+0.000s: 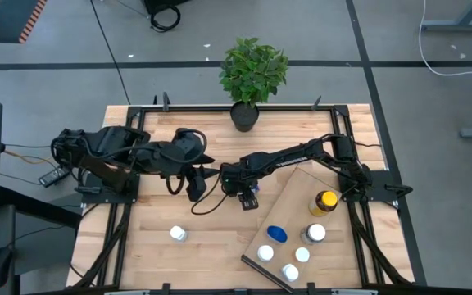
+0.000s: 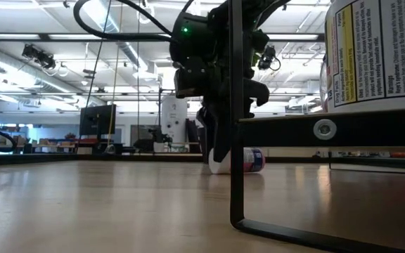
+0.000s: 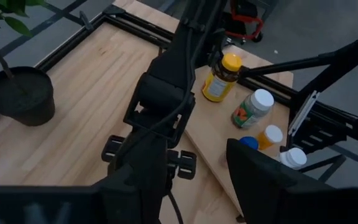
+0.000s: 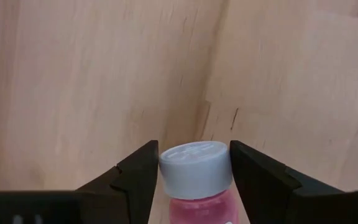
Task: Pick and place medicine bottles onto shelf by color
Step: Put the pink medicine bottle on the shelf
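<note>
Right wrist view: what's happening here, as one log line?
right gripper: closing around white cap of pink bottle, lying on tabletop | left gripper: hovering mid-table, nothing held | shelf: six bottles

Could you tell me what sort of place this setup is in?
Probably a robotics lab or workshop: a wooden table framed in black holds two robot arms, cables trail over the concrete floor, and monitors sit beneath exposed ceiling lights.

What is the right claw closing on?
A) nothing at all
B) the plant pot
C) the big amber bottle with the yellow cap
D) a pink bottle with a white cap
D: in the right wrist view the right claw has its two dark fingers on either side of the white cap of a pink bottle lying on the table.
</note>
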